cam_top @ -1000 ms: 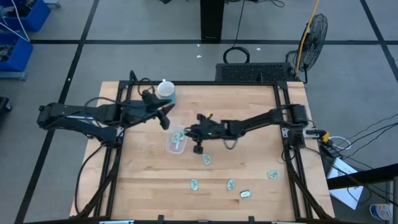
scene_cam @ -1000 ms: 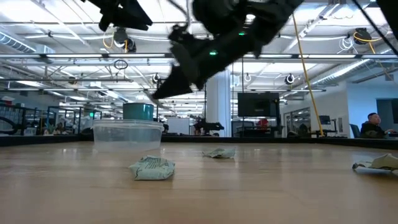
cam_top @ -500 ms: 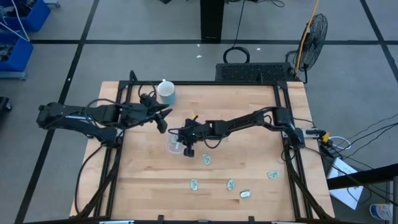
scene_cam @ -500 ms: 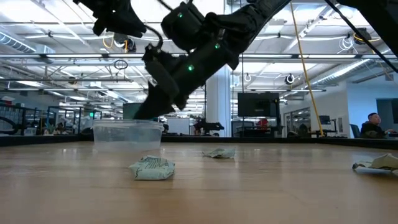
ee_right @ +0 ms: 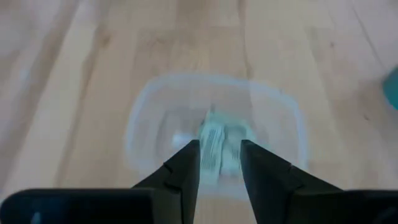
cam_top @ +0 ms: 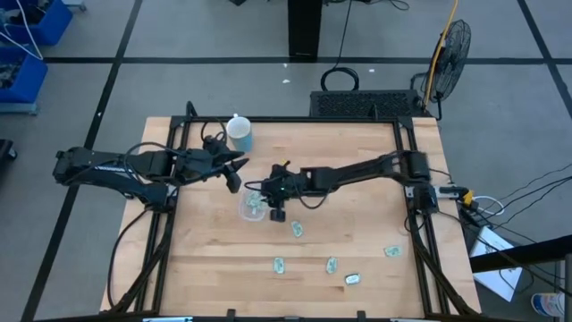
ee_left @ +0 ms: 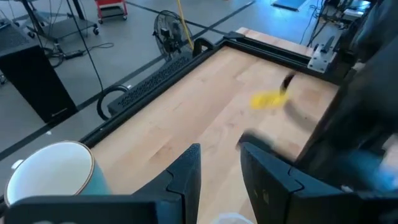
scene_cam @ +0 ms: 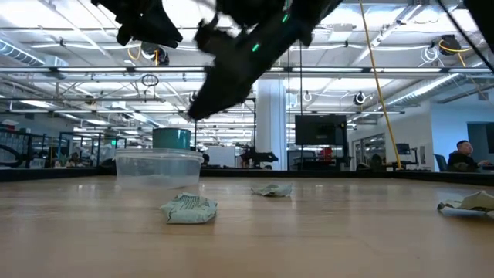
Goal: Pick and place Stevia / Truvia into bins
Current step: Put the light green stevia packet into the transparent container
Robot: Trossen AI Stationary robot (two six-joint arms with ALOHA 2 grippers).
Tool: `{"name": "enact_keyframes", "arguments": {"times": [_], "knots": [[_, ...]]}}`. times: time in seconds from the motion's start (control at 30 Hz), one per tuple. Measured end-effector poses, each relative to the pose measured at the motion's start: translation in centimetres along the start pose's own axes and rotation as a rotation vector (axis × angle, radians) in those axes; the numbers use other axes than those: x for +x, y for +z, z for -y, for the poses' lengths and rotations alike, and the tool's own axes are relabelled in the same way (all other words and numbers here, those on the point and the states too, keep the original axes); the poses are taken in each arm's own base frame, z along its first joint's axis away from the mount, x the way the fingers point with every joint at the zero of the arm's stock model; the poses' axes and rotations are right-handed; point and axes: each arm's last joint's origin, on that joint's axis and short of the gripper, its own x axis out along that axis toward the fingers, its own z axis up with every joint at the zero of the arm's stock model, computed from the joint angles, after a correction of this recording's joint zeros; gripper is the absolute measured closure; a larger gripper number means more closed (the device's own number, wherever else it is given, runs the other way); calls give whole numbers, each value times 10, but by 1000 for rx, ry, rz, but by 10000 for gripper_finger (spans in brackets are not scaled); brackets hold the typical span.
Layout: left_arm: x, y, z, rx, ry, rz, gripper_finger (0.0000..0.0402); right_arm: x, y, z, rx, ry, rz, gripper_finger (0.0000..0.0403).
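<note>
Right tool now higher above container

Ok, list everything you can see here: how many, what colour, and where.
Table: one, light wood, under both arms.
Clear container: one, see-through, left of the table's centre.
Sachets in the container: pale green and white, count unclear.
Loose sachets: five, pale green, on the wood, below and right of the container in the high view.
Cup: one, light blue with a white inside, by the table's far edge.
Fan: one, dark, on the floor beyond the table.
Person: one, far off in the room.
Left tool: open, between cup and container.
Right tool: open, above the container.
</note>
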Motion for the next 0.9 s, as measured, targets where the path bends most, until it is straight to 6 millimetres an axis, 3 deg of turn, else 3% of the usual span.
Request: {"name": "enact_keyframes", "arguments": {"times": [0.1,0.27,0.43,0.6,0.9], "knots": [[0,-1,0,6,-14,-14,284,-33,-2,-14,-11,29,-120,298],[0,-5,-1,30,0,-56,284,-64,-36,-48,-2,80,-210,301],[0,-6,-2,32,2,-60,284,-55,-85,-72,-47,84,-92,281],[0,-5,-1,32,2,-51,284,-41,-119,-64,17,5,-32,245],[0,-3,-1,22,0,-27,284,-28,-142,-59,108,-1,-76,238]]}}
